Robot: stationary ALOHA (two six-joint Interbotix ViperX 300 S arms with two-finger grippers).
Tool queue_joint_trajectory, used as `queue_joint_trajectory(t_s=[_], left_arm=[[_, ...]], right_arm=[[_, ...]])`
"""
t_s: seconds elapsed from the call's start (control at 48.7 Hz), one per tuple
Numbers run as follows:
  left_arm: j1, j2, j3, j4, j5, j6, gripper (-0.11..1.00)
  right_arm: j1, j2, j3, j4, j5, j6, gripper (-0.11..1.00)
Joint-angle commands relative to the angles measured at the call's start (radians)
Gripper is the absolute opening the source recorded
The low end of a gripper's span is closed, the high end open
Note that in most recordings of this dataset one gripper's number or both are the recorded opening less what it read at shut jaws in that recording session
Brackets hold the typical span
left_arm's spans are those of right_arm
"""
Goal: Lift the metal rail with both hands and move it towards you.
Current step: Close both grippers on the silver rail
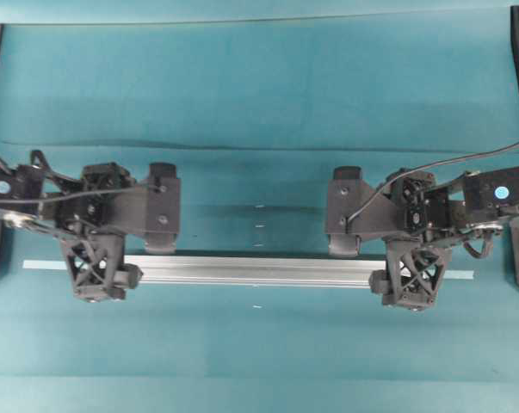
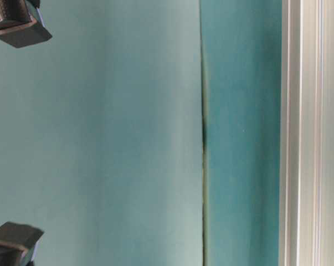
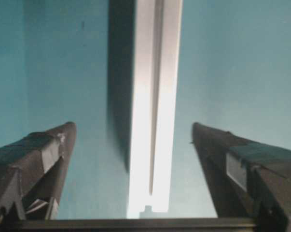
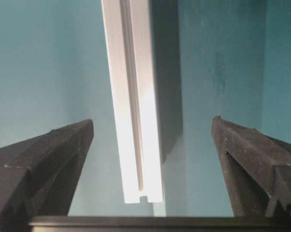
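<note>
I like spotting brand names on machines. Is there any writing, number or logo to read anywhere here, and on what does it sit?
None can be read in any view.
The metal rail: bare grooved silver, no marking.
The left gripper and right gripper: plain black fingers, no lettering.
Small round bright spots on the arm bases: too small to tell if they carry any sign.

The metal rail (image 1: 250, 269) was silver-grey with lengthwise grooves, glaring white between the fingers of the left gripper (image 3: 135, 145) and the right gripper (image 4: 150, 140). Both grippers were matte black — their fingers (image 1: 94, 262) an open lattice pattern. The table (image 1: 259, 103) beneath the pincers was teal, crossed beyond them by a thin darker seam line (image 1: 242, 146). A black cable (image 1: 448, 168) ran along the right arm — white dots marked both arms.
</note>
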Motion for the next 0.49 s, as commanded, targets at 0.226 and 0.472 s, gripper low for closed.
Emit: queue_joint_trajectory(t_s=[0.226,0.472], left_arm=[[-0.006,0.052,0.034,0.002,-0.112,-0.032,0.98],[-0.006,0.095,0.086,0.002,-0.233,-0.095,0.98]], right_arm=[[0.026,0.057,0.032,-0.002,-0.104,0.005,1.00],[0.048,0.091,0.084,-0.002,-0.181,0.006,1.00]])
